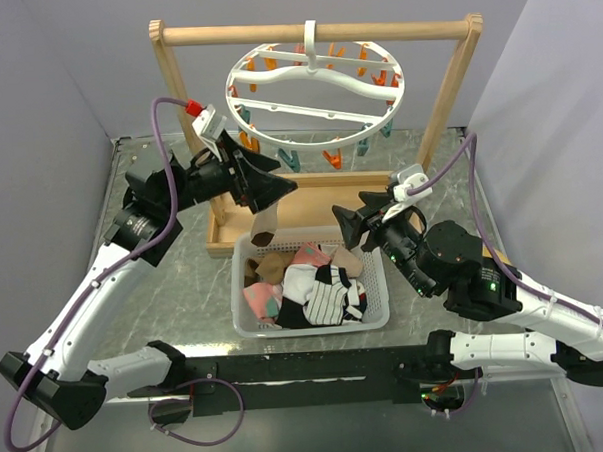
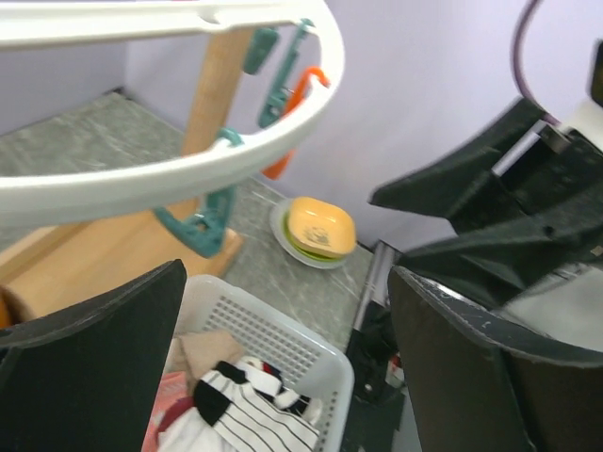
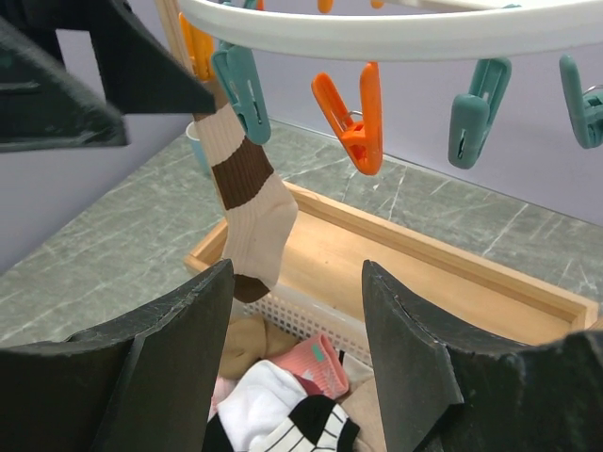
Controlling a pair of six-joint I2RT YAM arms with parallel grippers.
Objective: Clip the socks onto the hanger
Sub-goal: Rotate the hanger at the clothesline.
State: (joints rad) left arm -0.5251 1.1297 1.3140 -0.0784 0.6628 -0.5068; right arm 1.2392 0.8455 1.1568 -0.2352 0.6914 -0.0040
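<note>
marble table [image 1: 174, 292]; brown-striped sock [image 3: 252, 202] hangs pegged to hanger [image 3: 396, 42].

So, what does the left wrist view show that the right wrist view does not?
Only the left wrist view: a yellow bowl on a plate, by the wall. Only the right wrist view: a beige-and-brown sock clipped in an orange peg. Both: the white hanger, orange pegs, and the white basket of socks.
</note>
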